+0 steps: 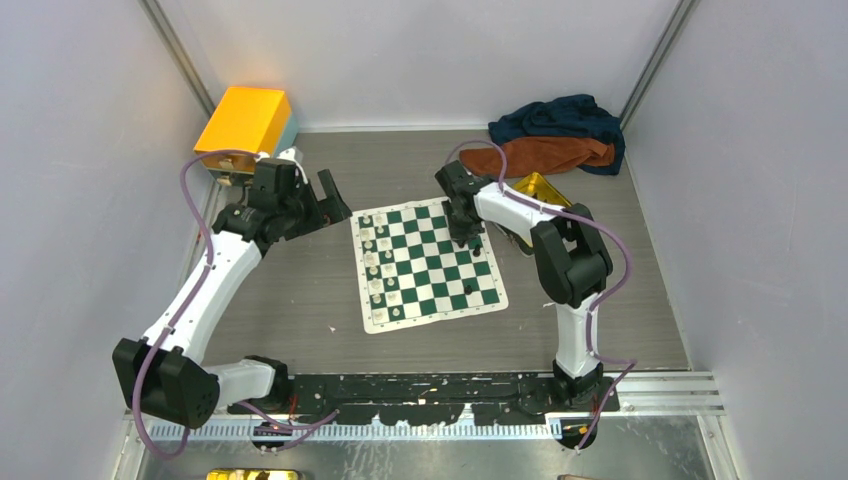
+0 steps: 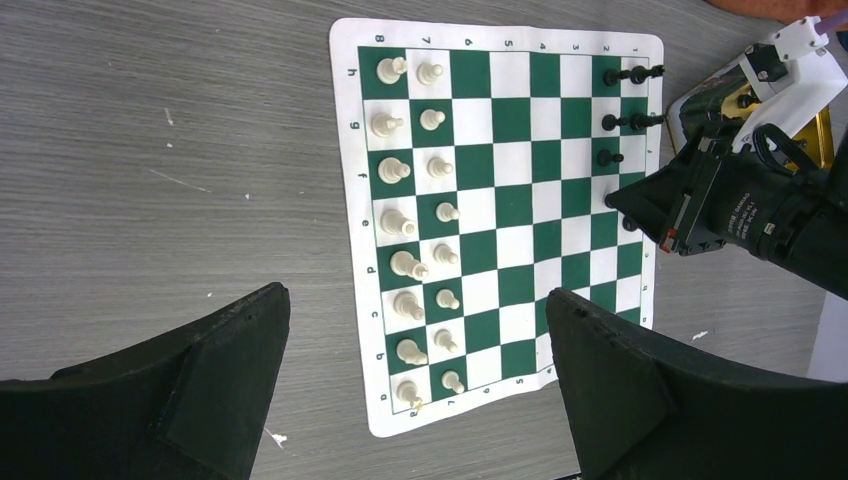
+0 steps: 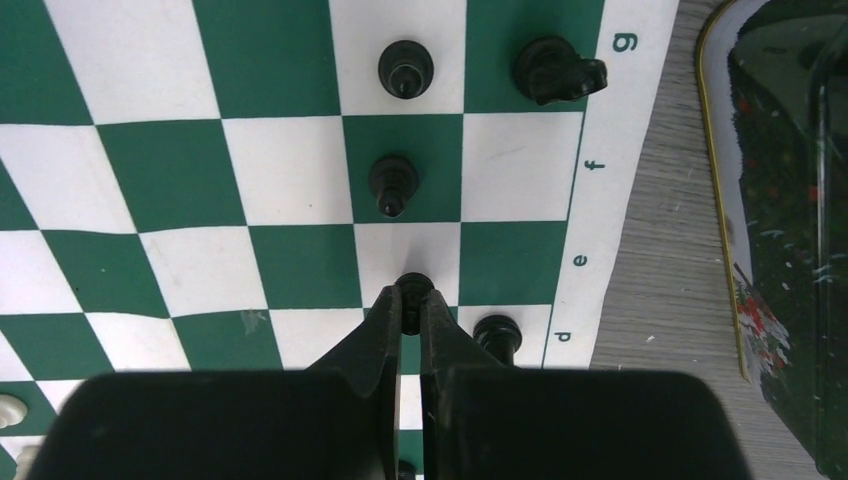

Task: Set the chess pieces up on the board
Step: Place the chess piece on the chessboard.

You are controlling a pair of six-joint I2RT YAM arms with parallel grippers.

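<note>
Right gripper (image 3: 412, 302) closed tight on a black pawn (image 3: 413, 284), above the board (image 3: 150, 180).
The two fingers pinch the head of the pawn over a white square near the letter e at the edge of the board; whether it touches the square I cannot tell. Other black pieces (image 3: 393, 183) stand close around it. A gold tin (image 3: 775, 200) lies beside that edge. The left gripper (image 2: 415, 298) hangs with fingers wide apart, holding nothing, off the opposite side, where white pieces (image 2: 397, 222) fill two rows.
</note>
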